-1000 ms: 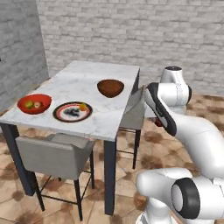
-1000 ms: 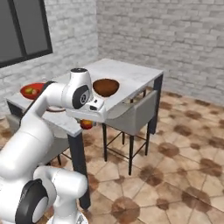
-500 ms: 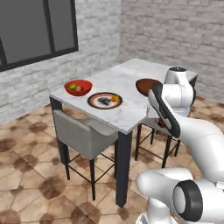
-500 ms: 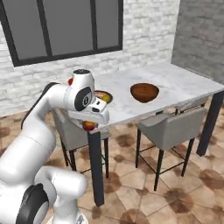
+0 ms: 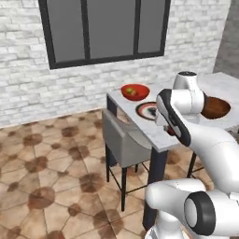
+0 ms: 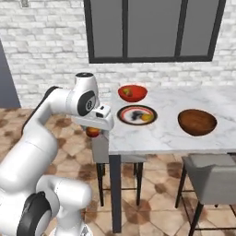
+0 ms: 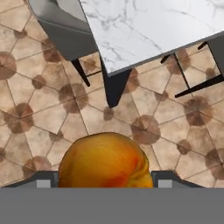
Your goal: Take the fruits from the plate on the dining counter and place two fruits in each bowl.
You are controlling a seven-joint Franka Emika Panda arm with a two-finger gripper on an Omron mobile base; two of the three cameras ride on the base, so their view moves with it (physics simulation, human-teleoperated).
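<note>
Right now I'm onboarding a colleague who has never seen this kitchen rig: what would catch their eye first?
Probably the round orange-red fruit gripped in the pincer, held over the tiled floor beside the white marble dining counter. Next, the glossy red bowl with fruit inside, near the counter's window end, with the black-rimmed patterned plate beside it and the dark brown wooden bowl further along.

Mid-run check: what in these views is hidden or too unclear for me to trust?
- Brown bowl: its inside cannot be read in the right base view; the arm cuts it off in the left base view.
- Gripper: the held fruit covers the space between its fingertips in the hand view.
- Plate: fruits too small to count.
- Red bowl: contents blurred.
</note>
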